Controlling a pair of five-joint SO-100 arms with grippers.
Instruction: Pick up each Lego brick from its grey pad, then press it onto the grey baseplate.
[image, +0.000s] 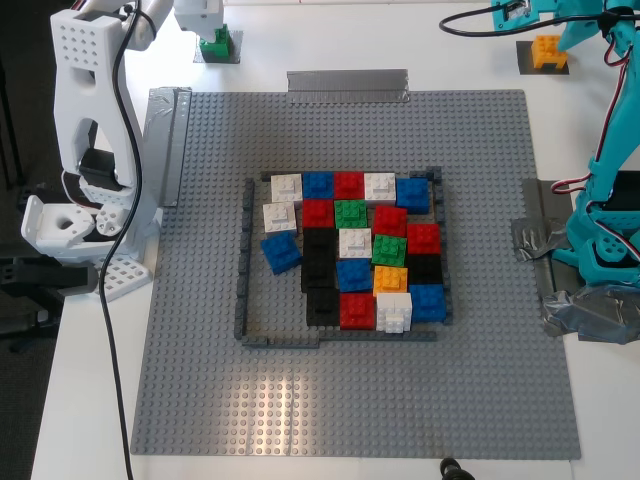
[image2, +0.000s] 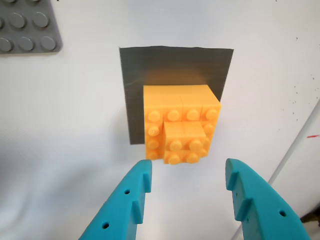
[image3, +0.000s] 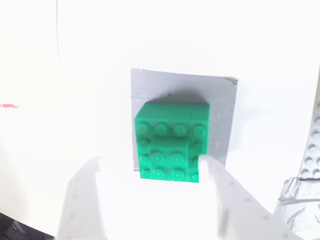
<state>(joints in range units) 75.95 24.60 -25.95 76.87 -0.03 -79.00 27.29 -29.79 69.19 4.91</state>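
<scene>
Orange-yellow brick (image2: 180, 125) on grey pad (image2: 135, 75), bench at 1 o'clock of baseplate (image: 500, 400) in exterior view. First gripper (image2: 187, 175) fingers open, short of brick: advance centred, close squarely. Green brick (image3: 170, 142) at 11 o'clock; second gripper (image3: 150, 172) fingers open, one touching brick.

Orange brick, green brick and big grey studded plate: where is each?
Orange brick (image2: 181, 125), first wrist view, studded top.
Green brick (image3: 171, 142), second wrist view, studded top.
Grey baseplate (image: 200, 380), exterior view, bare studs outside the frame.
</scene>
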